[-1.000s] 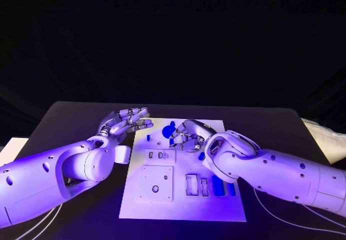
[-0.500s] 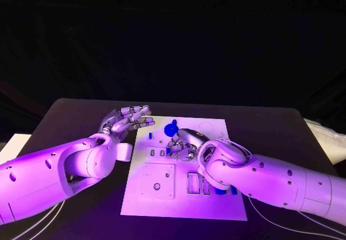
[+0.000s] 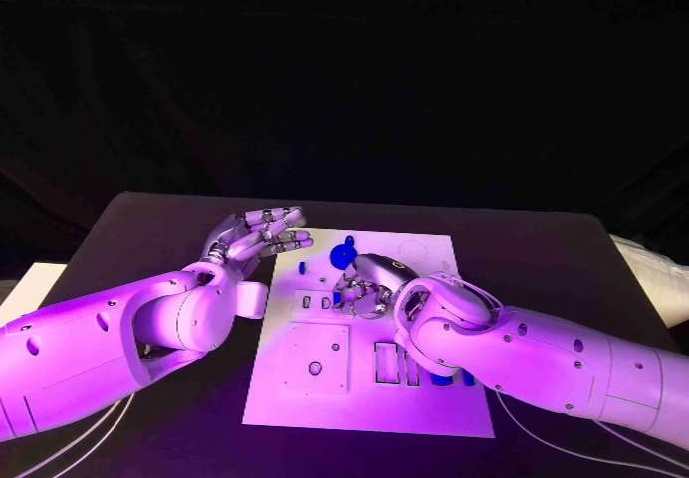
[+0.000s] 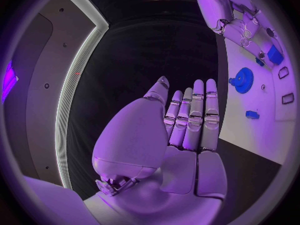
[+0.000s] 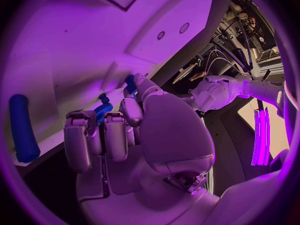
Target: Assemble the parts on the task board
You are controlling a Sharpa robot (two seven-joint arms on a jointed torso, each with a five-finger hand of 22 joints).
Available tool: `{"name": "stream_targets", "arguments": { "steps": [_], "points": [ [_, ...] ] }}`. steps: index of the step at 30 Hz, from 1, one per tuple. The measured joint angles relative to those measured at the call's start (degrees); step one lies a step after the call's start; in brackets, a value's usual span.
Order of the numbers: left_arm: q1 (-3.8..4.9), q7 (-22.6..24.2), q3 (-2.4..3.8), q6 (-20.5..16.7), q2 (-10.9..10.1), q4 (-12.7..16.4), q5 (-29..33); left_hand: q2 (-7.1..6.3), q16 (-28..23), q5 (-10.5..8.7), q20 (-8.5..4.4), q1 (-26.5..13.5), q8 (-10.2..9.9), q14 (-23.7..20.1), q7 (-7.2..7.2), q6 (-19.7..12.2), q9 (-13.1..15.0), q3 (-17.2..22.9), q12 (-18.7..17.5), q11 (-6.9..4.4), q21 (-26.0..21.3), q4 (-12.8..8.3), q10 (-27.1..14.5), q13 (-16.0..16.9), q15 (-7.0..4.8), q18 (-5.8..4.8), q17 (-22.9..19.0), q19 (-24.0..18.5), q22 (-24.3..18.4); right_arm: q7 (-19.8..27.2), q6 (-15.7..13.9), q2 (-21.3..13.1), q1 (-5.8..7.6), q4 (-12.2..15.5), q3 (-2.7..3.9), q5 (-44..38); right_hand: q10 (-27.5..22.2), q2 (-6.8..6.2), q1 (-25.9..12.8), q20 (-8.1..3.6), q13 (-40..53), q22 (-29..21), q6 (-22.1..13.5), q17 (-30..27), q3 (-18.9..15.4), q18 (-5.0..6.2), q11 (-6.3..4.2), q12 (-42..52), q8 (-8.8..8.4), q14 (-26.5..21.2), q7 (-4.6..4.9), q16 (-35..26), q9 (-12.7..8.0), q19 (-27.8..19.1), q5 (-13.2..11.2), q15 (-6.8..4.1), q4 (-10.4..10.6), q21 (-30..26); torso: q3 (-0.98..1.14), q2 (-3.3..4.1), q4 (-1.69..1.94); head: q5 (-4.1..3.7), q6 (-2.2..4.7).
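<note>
Over the last second your right hand (image 3: 367,284) has slid nearer along the task board (image 3: 376,398) to the small slots at mid-board, fingers curled on a small blue part (image 5: 104,110) — likely about to seat it. The left hand (image 3: 262,236) stays wide and empty at the board's far left edge above the bench (image 3: 532,239). In the board's near recesses, blue bars (image 3: 438,376) sit beside the right arm, and the blue gear (image 3: 342,257) lies at the far end.

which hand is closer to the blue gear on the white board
The right hand. It is down on the board just below the blue gear in the head view. The left hand hovers with nothing in it off the board's left edge, farther from the gear.
</note>
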Motion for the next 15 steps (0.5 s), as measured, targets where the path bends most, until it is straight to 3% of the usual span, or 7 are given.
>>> {"name": "stream_targets", "arguments": {
  "steps": [8, 15],
  "points": [
    [0.00, 0.00, 0.00, 0.05, 0.05, 0.06, 0.02, 0.00, 0.00, 0.00, 0.00, 0.00, 0.00, 0.00, 0.00, 0.00, 0.00, 0.00, 0.00, 0.00, 0.00, 0.00, 0.00, 0.00, 0.00, -0.01, 0.00, 0.00, 0.00, -0.07, 0.51, 0.29, 0.05, -0.45, 0.03, -0.43, -0.50, -0.98, -0.98, 0.00, -1.52, 0.00, -0.36, -0.01, 0.00, 0.00, -0.53, -2.71, -0.53, 0.00, 0.49, -0.35, -0.08, 0.00, 0.00, 0.00, 0.00, -0.24, -0.03, 0.01, 0.01, 0.02, -0.08],
    [0.00, -0.02, 0.00, 0.14, 0.11, 0.07, 0.03, 0.00, 0.00, 0.00, 0.00, 0.00, 0.00, 0.00, 0.00, 0.00, 0.00, 0.00, 0.00, 0.00, -0.04, 0.00, 0.00, 0.00, 0.00, -0.01, 0.00, 0.00, -0.01, 0.07, 0.77, 0.59, -0.01, -1.11, -0.09, -0.82, -2.05, -2.05, -2.03, 0.00, -3.38, 0.04, -1.98, -0.01, 0.17, 0.00, 0.21, -5.74, -0.75, -0.07, 1.25, -0.63, -0.42, 0.00, 0.51, 0.07, 0.17, -0.44, -0.03, 0.01, 0.05, -0.04, -0.08]
  ]
}}
